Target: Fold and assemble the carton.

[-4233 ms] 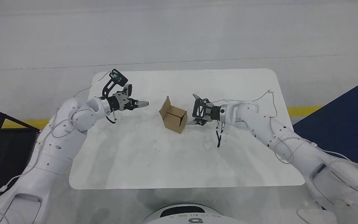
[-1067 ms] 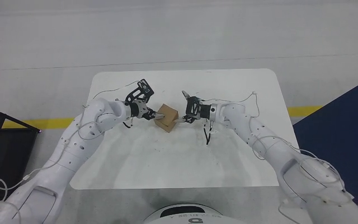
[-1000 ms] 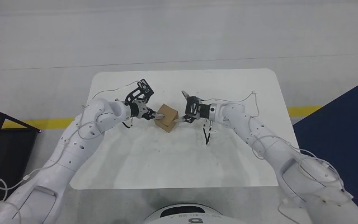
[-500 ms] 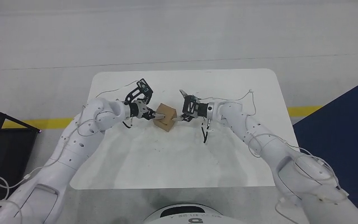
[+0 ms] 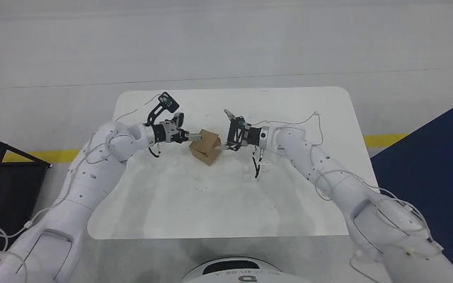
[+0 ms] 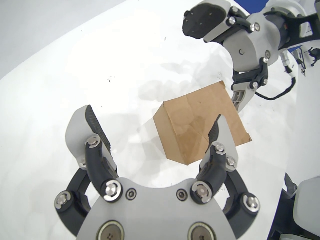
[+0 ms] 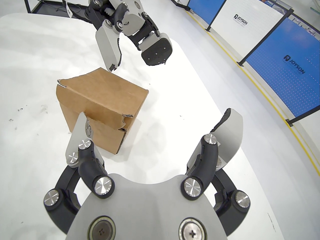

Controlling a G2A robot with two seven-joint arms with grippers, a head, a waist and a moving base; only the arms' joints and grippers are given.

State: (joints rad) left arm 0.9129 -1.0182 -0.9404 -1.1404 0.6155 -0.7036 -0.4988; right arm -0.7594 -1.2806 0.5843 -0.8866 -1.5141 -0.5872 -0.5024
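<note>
1. a pale floor [image 5: 226, 42] runs around the white table [image 5: 283, 198], and blue partition panels [image 7: 282, 58] stand in the room beyond it.
2. the carton [image 7: 105, 93] sits on the table's middle part, somewhat toward the far edge, directly between the two grippers. its top looks closed. the face turned to the right arm shows a flap with a ragged edge that is not flush, and one top corner juts out as a lip.
3. the left gripper [image 6: 153, 119] is spread wide and clasps nothing. one fingertip touches the carton's top edge on the side away from the right arm.
4. the right gripper [image 7: 155, 116] is likewise spread and empty, with one finger lying against the loose flap face.
5. the step in hand looks like pressing that last flap home. the left fingertip is best used as a brace, held firm at the edge, so the box cannot slide away from the push.
6. the right finger should press flat on the flap near its fold line, slowly and level with the table, rather than poking at a corner.
7. the box looks light, so it may skid or tip, and the torn edge may snag. ease off if the carton lifts or turns.
</note>
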